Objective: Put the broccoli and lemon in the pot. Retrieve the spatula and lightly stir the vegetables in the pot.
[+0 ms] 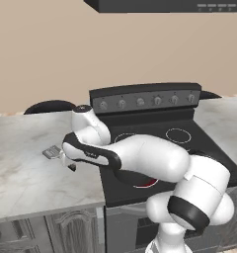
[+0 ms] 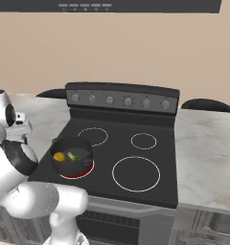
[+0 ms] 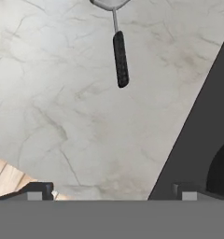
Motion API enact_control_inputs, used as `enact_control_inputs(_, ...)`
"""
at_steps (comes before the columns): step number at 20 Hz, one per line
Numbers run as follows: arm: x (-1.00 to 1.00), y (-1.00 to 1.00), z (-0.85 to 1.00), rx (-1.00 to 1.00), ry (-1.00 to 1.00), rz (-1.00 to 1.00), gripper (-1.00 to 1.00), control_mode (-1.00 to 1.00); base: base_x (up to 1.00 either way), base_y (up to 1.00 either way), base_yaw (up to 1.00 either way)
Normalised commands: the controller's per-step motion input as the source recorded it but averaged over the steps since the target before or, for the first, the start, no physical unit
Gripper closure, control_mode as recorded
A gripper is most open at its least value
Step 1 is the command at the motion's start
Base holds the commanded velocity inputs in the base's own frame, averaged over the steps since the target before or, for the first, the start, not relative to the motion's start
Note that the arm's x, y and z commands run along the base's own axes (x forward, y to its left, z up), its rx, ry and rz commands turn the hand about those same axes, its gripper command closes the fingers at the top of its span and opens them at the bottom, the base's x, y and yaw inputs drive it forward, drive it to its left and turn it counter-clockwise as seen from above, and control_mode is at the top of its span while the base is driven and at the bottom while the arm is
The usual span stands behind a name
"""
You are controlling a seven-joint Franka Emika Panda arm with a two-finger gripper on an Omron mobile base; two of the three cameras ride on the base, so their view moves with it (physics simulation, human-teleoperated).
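Pincer [image 3: 112, 189] spread wide, holding nothing, above counter [image 3: 62, 116] near spatula [image 3: 119, 56].

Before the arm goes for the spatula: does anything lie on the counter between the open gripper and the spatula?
Nothing visible does. In the hand view, bare marble counter lies between the open gripper and the spatula, whose black handle points toward the gripper.

You face a plain beige wall [image 2: 112, 48] under a dark range hood [image 2: 136, 5]. A black stove [image 2: 150, 182] sits between pale marble surfaces [image 1: 21, 163], with grey cabinet doors [image 1: 66, 232] below.
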Motion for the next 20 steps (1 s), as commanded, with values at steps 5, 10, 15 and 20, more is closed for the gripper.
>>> enact_control_inputs(5, 0.54, 0.19, -0.20, 0.00, 0.02, 0.00, -1.00, -1.00, 0.00, 0.00, 0.00)
enact_control_inputs(10, 0.43, 0.23, -0.27, 0.00, 0.04, 0.01, -1.00, -1.00, 0.00, 0.00, 0.00)
enact_control_inputs(15, 0.29, 0.26, -0.34, 0.00, 0.04, 0.02, -1.00, -1.00, 0.00, 0.00, 0.00)
enact_control_inputs(20, 0.25, 0.21, -0.28, 0.00, 0.01, 0.01, -1.00, -1.00, 0.00, 0.00, 0.00)
